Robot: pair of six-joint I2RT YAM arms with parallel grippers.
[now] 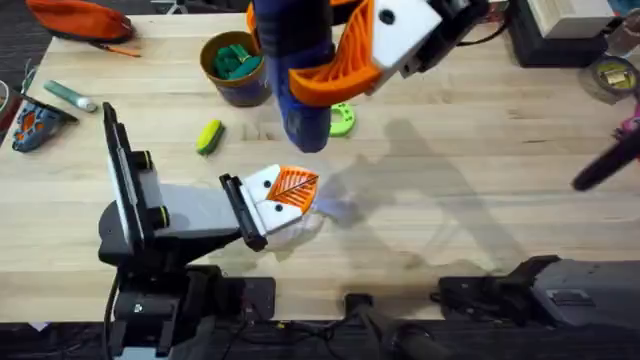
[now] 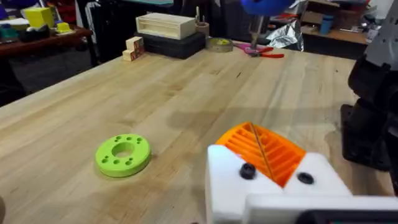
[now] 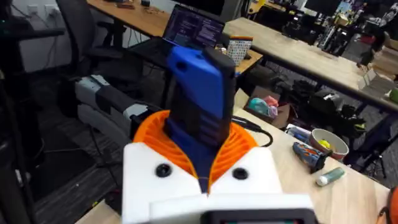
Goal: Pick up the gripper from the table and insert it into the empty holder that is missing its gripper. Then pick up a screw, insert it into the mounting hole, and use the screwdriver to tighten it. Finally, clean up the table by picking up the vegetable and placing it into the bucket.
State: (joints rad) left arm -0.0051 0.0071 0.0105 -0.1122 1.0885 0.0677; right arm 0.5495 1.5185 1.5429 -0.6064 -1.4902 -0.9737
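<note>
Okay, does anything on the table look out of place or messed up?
Nothing looks spilled or broken. The vegetable lies loose on the table beside the bucket, not in it, and the right end effector holds the screwdriver aloft.

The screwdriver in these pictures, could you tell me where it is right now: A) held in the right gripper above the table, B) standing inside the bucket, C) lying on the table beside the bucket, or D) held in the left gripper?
A: the blue screwdriver sits clamped between the orange pads of the right gripper, raised above the table near the bucket in the overhead view.
</note>
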